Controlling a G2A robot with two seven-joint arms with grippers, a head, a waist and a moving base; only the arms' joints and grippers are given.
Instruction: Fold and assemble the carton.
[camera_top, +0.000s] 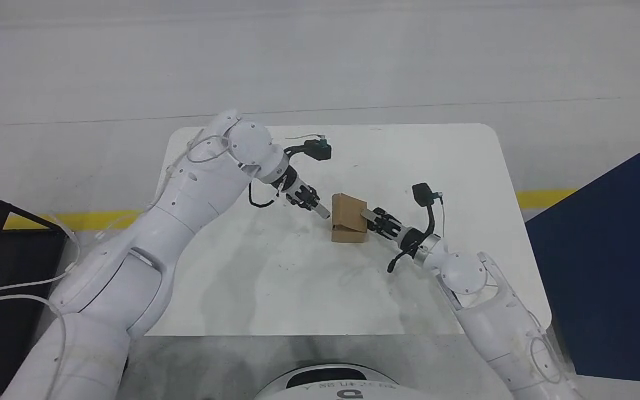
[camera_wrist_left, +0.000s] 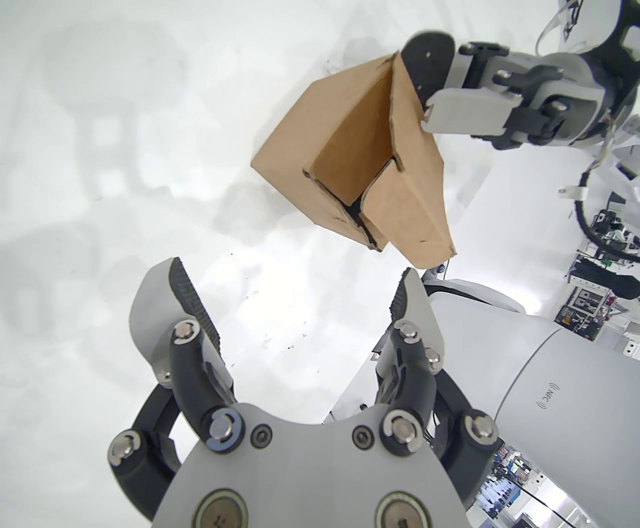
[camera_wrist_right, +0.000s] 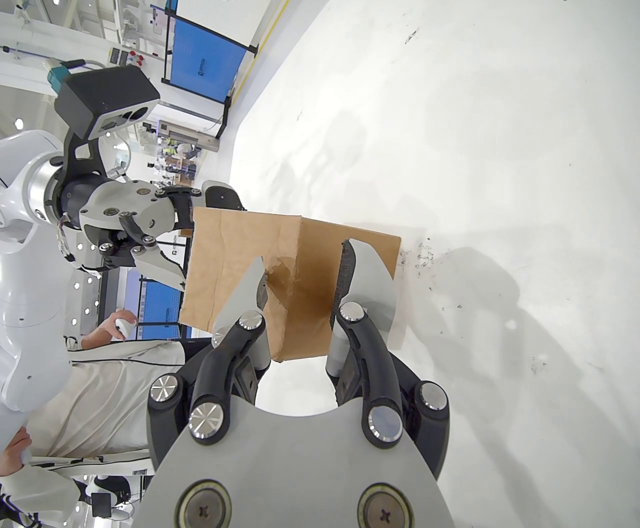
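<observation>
I'm working in a robotics lab or test hall. Past the left end effector (camera_wrist_left: 291, 270) stand equipment racks (camera_wrist_left: 592, 297). Beyond the right end effector (camera_wrist_right: 304, 254) are blue display panels (camera_wrist_right: 207, 57) and yellow floor tape (camera_top: 545, 197) off the white worktop (camera_top: 250, 290).

Overhead downward; wrists close (shared carton (camera_top: 349, 218))

Before me stands a white rectangular table with rounded corners (camera_top: 250, 290), its top marked here and there with small dark specks (camera_wrist_right: 422, 255). Near its middle, directly on the surface, sits a small brown cardboard carton (camera_top: 348, 217), its end flaps only partly folded in.
</observation>
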